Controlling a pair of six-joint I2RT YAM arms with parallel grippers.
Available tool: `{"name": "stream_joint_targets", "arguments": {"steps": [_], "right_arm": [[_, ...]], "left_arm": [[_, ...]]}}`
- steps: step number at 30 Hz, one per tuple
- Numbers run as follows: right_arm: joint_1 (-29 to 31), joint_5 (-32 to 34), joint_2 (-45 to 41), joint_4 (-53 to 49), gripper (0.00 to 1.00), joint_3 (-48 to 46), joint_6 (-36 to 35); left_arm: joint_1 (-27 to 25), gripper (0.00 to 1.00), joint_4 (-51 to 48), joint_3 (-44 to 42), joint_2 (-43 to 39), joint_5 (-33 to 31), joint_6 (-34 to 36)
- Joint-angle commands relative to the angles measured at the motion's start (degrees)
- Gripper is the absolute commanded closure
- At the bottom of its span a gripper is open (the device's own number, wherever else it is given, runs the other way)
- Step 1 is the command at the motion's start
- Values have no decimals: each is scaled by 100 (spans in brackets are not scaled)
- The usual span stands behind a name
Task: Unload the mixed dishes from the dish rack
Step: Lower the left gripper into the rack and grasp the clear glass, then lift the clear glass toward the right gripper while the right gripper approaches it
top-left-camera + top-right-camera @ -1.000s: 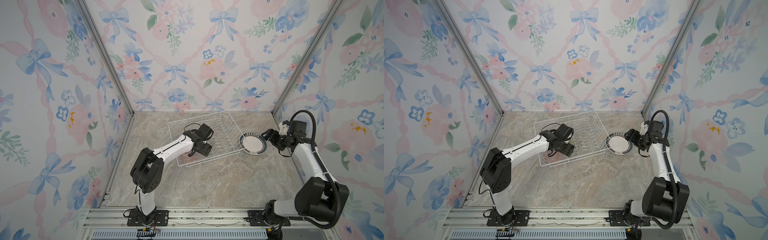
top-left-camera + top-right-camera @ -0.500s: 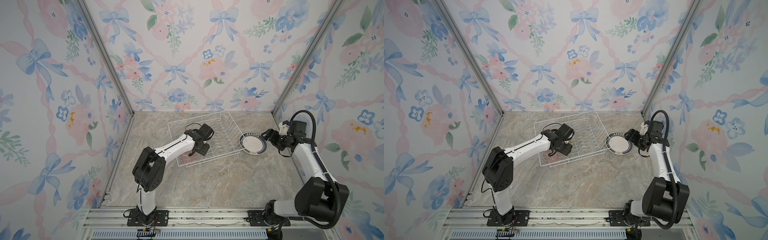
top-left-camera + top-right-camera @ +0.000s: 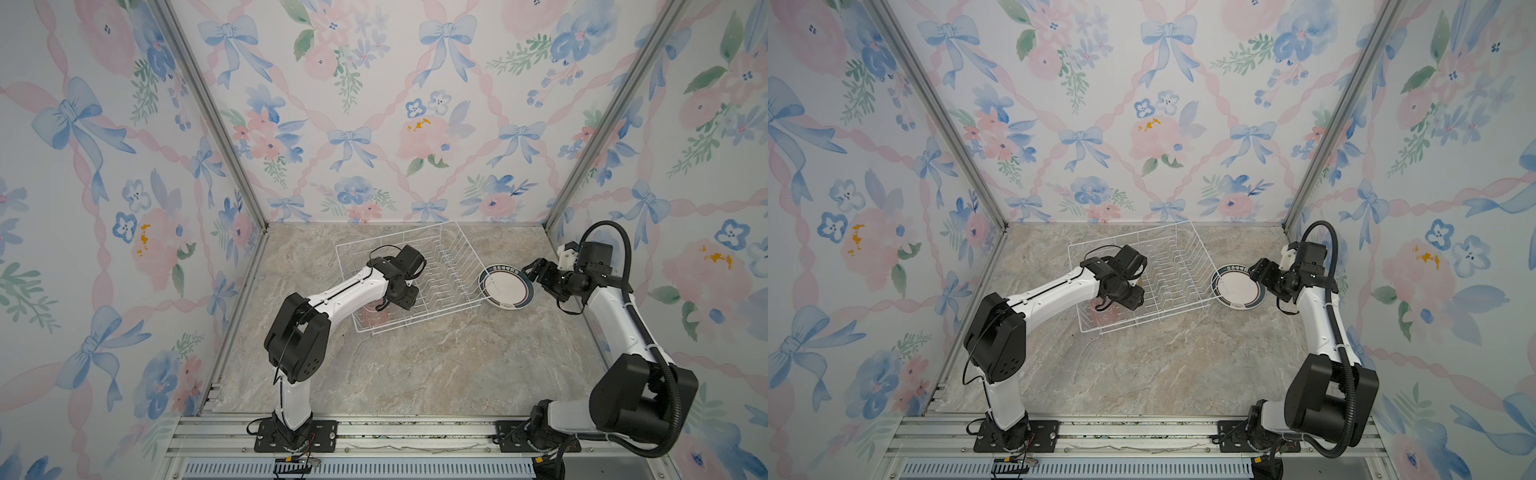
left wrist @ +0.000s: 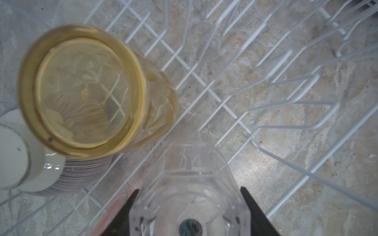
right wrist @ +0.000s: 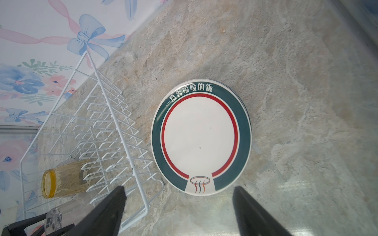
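In both top views the dish rack (image 3: 451, 270) sits on the marble table (image 3: 415, 374) toward 12 o'clock. The left gripper (image 4: 189, 189) reaches into the rack's 8 o'clock part, its jaws clamped on the sides of the clear tumbler (image 4: 192, 163). An upturned yellow tumbler (image 4: 86, 87) stands just beside that glass, with the striped bowl (image 4: 81, 175) next to it. A pink tumbler (image 3: 374, 318) is in the rack's 7 o'clock corner. At 3 o'clock of the rack, touching its wire wall, a stack of plates (image 3: 505, 286) lies flat on the table. The right gripper (image 5: 179, 190) hovers at the stack's 3 o'clock edge, jaws wide apart and holding nothing.
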Motion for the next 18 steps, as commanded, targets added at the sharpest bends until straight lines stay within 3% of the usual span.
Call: {"name": "stream_joint_targets", "arguments": {"steps": [1, 11, 18], "right_arm": [[60, -306, -180, 83, 15, -94, -42], [569, -2187, -179, 813, 17, -132, 105], [1002, -3471, -44, 1487, 18, -245, 576]], "left_arm": [[17, 63, -174, 155, -15, 231, 108], [121, 63, -159, 544, -143, 779, 187], [270, 64, -141, 789, -274, 1369, 184]]}}
